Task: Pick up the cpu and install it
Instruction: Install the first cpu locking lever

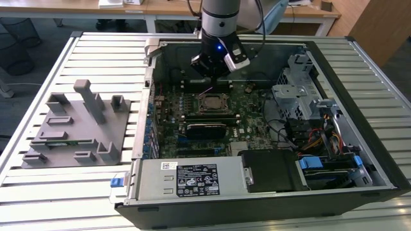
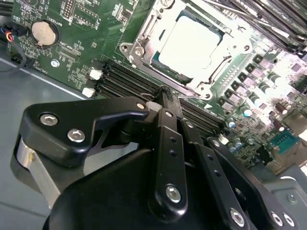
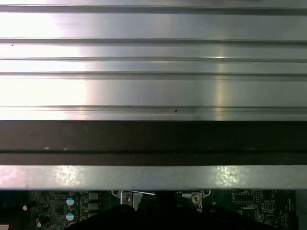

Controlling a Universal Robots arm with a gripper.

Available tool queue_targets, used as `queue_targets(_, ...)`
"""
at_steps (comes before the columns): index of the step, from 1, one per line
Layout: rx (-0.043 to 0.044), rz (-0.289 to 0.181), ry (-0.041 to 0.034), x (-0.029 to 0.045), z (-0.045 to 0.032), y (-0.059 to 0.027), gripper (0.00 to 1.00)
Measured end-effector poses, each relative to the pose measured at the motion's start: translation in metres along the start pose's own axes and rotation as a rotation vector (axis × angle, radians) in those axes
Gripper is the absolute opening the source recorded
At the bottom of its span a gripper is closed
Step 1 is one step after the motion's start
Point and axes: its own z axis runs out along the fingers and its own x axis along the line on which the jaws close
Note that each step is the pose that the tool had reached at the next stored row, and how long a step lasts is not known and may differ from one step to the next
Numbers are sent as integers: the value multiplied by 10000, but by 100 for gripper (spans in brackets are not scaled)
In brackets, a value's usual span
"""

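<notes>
The cpu (image 2: 192, 40), a square chip with a silvery top, lies flat inside the metal frame of the motherboard socket (image 2: 139, 45). In the exterior view the cpu (image 1: 211, 102) sits in the middle of the green board, inside the open computer case. My gripper (image 1: 209, 77) hangs above the board, a little beyond the socket towards the case's back wall. In the second wrist view my gripper (image 2: 164, 96) is shut on the socket's thin metal lever, its tip over the black memory slots (image 2: 124, 84) beside the socket. It does not touch the cpu.
The case walls (image 1: 154, 72) enclose the board. A power supply (image 1: 192, 179) and a black box (image 1: 273, 169) fill the near end, and a drive cage with cables (image 1: 308, 110) stands on the exterior view's right. A grey fixture (image 1: 77, 127) stands on the slatted table (image 3: 153, 72).
</notes>
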Motion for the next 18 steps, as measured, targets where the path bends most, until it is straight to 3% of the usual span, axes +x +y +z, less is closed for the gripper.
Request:
queue_targets(10,-2,-161,7,-30,118,4,11)
queue_targets(18,-13,-165,17,-129,170,7,11)
